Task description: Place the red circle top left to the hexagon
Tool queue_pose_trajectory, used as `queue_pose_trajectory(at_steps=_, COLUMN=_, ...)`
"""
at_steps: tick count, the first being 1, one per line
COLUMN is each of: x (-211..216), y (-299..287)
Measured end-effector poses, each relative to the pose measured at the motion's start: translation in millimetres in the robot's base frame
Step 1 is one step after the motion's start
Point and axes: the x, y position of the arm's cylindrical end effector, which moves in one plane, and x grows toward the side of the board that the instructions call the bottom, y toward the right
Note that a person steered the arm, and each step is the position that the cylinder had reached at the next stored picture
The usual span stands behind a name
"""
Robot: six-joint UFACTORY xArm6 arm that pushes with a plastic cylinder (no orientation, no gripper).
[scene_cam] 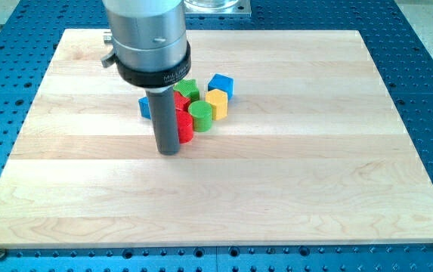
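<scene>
One camera only, so no second view overlaps it; it looks down at a slant from beyond the worktop's (292,189) near edge toward the far edge; all four edges fit at middling range, the near corners barely inside; the arm (146,34) enters from the view's top, cropped.

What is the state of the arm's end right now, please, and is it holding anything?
My tip: a plain rod, nothing to open or close, holding nothing; it sits against the red circle, at the cluster's lower-left edge.
</scene>
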Motion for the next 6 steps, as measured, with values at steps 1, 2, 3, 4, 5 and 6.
queue_pose_trajectory(at_steps=1, x=-12.5, y=4.8)
queue_pose_trajectory(at_steps=2, x=-13.7, y=19.9)
queue_pose_trajectory(at_steps=3, x=-24.6, y=41.9)
queue_pose_trajectory(at_steps=4, x=-36.8, y=60.7)
queue_pose_trajectory(at_steps=5, x=-68.6, y=67.0)
queue_pose_trajectory(at_steps=6, x=-74.6, y=91.2)
